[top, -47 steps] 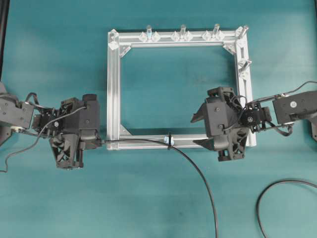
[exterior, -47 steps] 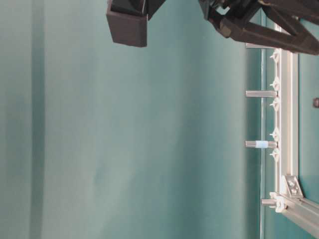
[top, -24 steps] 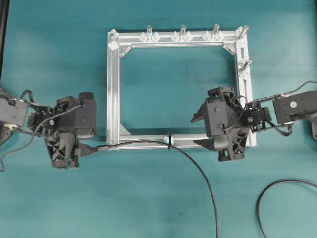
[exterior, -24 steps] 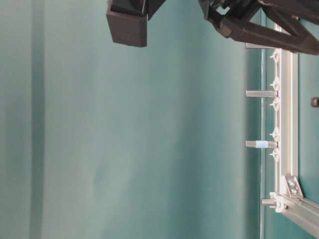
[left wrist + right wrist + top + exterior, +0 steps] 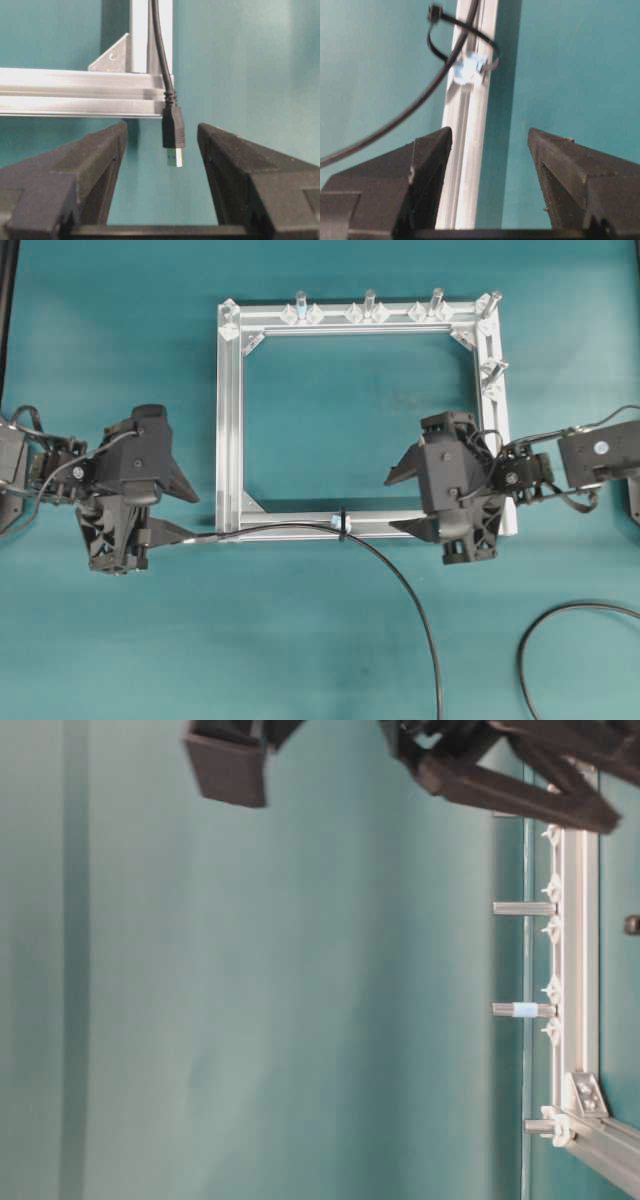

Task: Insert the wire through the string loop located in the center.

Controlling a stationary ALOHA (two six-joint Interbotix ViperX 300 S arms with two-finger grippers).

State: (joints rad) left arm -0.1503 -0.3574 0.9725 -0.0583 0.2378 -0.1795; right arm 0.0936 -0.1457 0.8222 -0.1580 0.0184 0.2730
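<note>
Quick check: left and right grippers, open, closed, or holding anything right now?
Left gripper: open, the wire plug between its fingers, untouched.
Right gripper: open, holding nothing.

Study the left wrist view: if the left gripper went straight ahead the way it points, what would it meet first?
Probably the wire's plug, which hangs between the open left gripper's fingers without touching either. Behind it lies the aluminium frame bar. Depth is unclear.
</note>
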